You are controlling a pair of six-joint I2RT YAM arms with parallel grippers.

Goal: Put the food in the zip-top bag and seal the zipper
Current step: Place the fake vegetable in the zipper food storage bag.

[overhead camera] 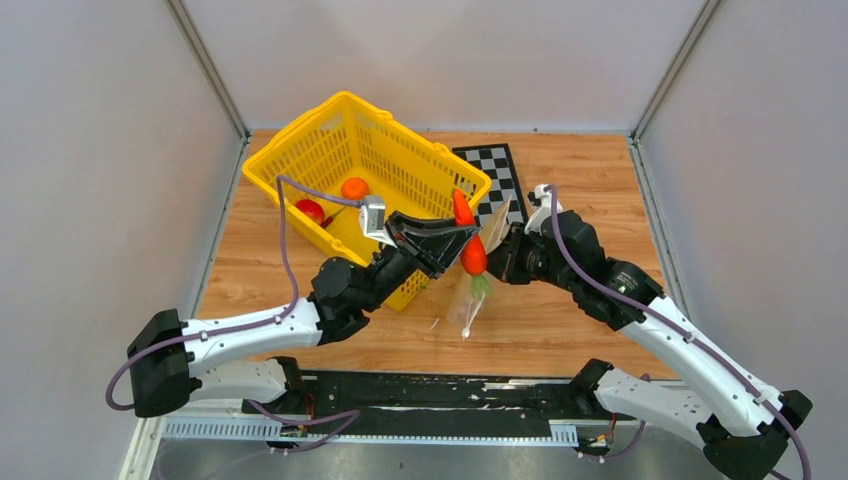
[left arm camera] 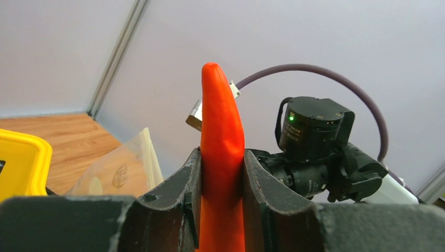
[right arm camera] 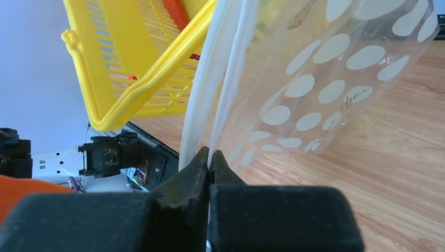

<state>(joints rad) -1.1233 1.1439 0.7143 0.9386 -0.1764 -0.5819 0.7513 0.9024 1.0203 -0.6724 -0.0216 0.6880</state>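
Observation:
My left gripper (overhead camera: 468,235) (left arm camera: 221,155) is shut on an orange-red carrot (overhead camera: 472,255) (left arm camera: 222,121), held above the table to the right of the basket. The carrot's pointed tip faces the far side, and its green leaves (overhead camera: 480,286) point down at the bag. My right gripper (overhead camera: 506,250) (right arm camera: 210,155) is shut on the pale zipper (right arm camera: 202,105) of the zip-top bag (overhead camera: 467,308) (right arm camera: 325,89) (left arm camera: 123,168). The clear, dotted bag hangs from it right beside the carrot. An orange (overhead camera: 354,188) and a red tomato (overhead camera: 310,210) lie in the basket.
The yellow mesh basket (overhead camera: 300,135) (right arm camera: 131,94) (left arm camera: 21,163) stands tilted at the back left, close behind my left gripper. A black-and-white checkerboard (overhead camera: 495,170) lies flat behind the bag. Grey walls close in the wooden table (overhead camera: 600,200) on three sides.

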